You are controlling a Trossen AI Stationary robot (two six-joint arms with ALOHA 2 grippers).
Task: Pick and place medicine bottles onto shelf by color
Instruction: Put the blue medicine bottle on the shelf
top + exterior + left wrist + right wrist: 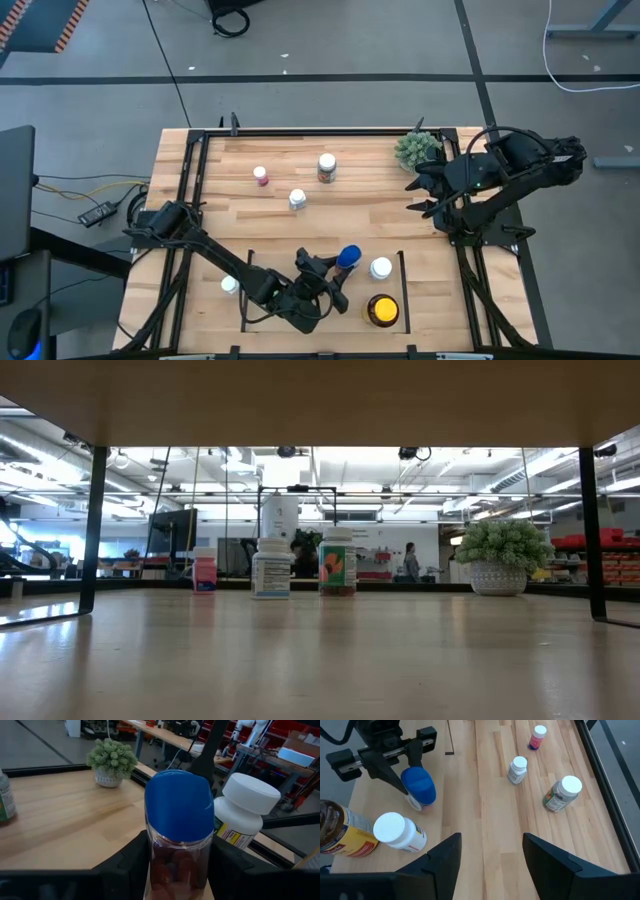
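Observation:
My left gripper (335,275) reaches into the light wood shelf bay (270,262) at the table's near edge and is shut on a blue-capped bottle (179,815) with a clear body and reddish contents. Right of it in the bay stand a white-capped bottle (380,268) and a larger amber bottle with a yellow cap (382,310). Another white-capped bottle (229,285) stands just left of the bay. On the far half of the table stand a pink bottle (260,175), a small white one (297,199) and a larger white-capped one (326,167). My right gripper (490,865) hangs open over the right edge. My left gripper holds the blue-capped bottle by its clear body (177,870) just below the cap, pinched between the two fingers (132,862), one on each side. The fingers come roughly level from the table's left. The bottle stays upright; whether its base (416,804) rests on the shelf I cannot tell.
A spiky green plant in a pot (418,150) sits at the far right corner, close to my right gripper. Black frame rails (185,180) run along both table sides. Bare wood (360,215) lies between the far bottles and the bay.

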